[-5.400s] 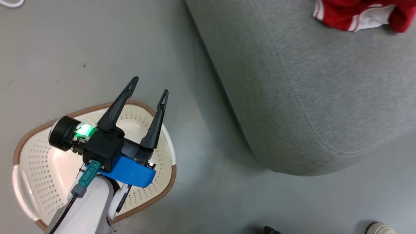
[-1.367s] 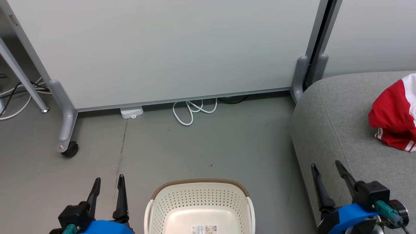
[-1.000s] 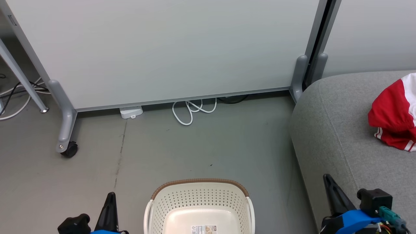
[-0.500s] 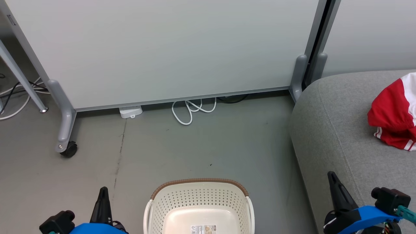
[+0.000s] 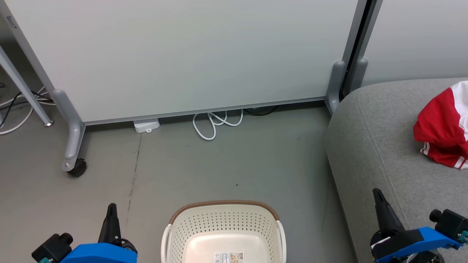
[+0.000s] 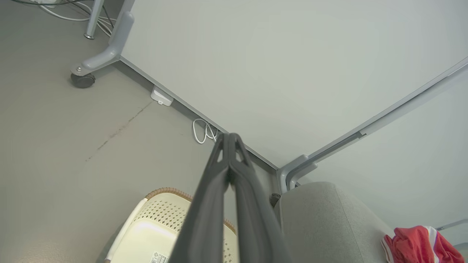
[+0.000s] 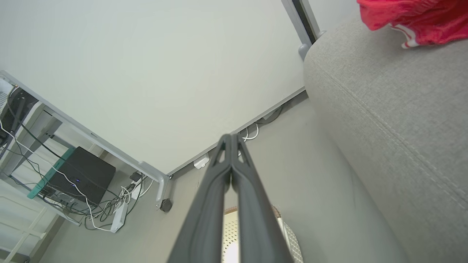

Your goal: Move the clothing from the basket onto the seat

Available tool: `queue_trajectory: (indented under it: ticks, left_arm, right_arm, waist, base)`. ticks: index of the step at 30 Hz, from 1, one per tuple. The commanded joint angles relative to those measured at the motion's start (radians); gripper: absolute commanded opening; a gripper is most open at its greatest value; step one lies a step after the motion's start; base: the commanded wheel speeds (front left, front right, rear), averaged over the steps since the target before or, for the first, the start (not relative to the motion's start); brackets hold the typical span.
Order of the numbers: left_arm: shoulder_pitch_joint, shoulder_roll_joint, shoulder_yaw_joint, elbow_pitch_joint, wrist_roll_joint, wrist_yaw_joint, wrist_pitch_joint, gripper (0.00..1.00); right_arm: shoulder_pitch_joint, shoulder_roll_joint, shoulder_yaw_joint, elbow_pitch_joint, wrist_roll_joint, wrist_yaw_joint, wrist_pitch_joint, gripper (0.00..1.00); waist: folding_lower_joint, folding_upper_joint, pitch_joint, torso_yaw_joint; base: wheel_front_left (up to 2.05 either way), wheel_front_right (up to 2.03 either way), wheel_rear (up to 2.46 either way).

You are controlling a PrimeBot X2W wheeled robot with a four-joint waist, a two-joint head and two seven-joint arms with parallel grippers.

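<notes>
Head view shows the basket (image 5: pixel 223 219) standing on the grey floor (image 5: pixel 219 164) in the near middle, with its pale bottom and a small label visible, while the red and white clothing (image 5: pixel 440 135) lies in a heap on the seat (image 5: pixel 365 138) at the right, well apart from the basket. The left gripper (image 5: pixel 111 210) is at the near left of the basket and the right gripper (image 5: pixel 377 195) is at the near right by the seat's edge. Each has its two dark fingers pressed together tip to tip, touching neither basket nor clothing.
</notes>
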Motion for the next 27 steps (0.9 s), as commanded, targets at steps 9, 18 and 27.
queue_trajectory:
  ticks: [9, 18, 27]
  left_arm:
    - [-0.04, 0.002, 0.02, -0.036, -0.145, -0.004, 0.037, 0.0]
    - [-0.049, 0.001, 0.03, -0.05, -0.247, -0.005, 0.066, 0.0]
    - [-0.058, 0.0, 0.04, -0.064, -0.341, -0.006, 0.091, 0.0]
  right_arm:
    - [-0.038, -0.003, -0.01, -0.017, 0.168, 0.0, 0.025, 0.0]
    - [-0.046, -0.003, -0.016, -0.018, 0.285, 0.0, 0.043, 0.0]
    - [-0.054, -0.004, -0.021, -0.019, 0.392, 0.0, 0.06, 0.0]
  waist:
    - [-0.0001, 0.0, 0.001, -0.001]
    - [-0.0001, 0.0, 0.002, -0.003]
    - [-0.0001, 0.0, 0.003, -0.004]
  base:
    - [0.0, 0.0, 0.0]
    - [0.0, 0.0, 0.0]
    - [0.0, 0.0, 0.0]
